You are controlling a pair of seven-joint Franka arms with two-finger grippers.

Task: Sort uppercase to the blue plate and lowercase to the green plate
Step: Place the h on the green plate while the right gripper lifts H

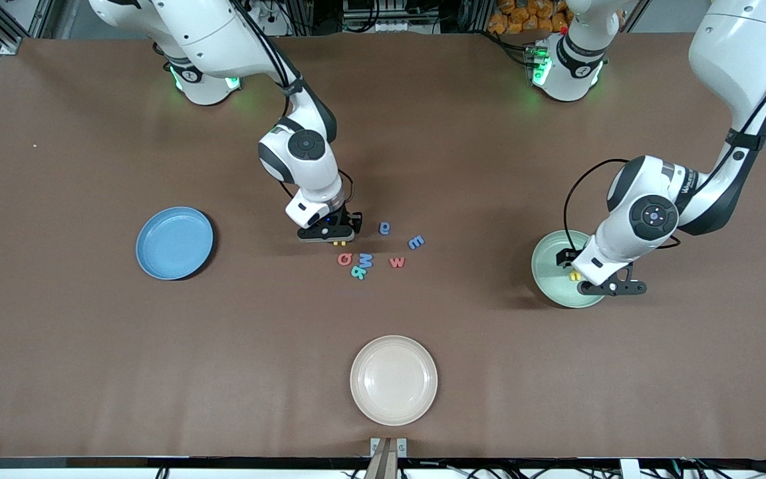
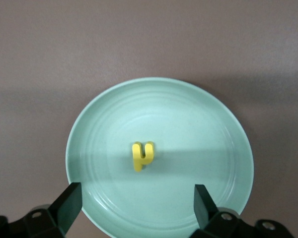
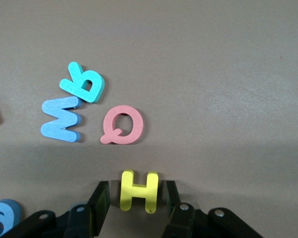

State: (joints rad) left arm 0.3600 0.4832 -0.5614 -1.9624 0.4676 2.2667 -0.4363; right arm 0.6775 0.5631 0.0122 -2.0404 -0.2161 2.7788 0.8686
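Observation:
My right gripper [image 1: 337, 241] is low at the table, open, its fingers on either side of the yellow H [image 3: 138, 191] with small gaps. Close by lie the red Q [image 1: 344, 259], the blue M [image 1: 365, 260] and the teal letter [image 1: 358, 271]. The red w [image 1: 397, 262], the blue E-like letter [image 1: 416, 242] and the rounded blue letter [image 1: 384, 228] lie toward the left arm's end. My left gripper [image 2: 136, 203] is open and empty over the green plate [image 2: 198, 124], where the yellow hooked letter [image 2: 142, 155] lies. The blue plate [image 1: 175, 243] holds nothing.
A cream plate [image 1: 393, 379] sits near the table's front edge, nearer the front camera than the letters. The green plate [image 1: 549, 266] is at the left arm's end and the blue plate at the right arm's end.

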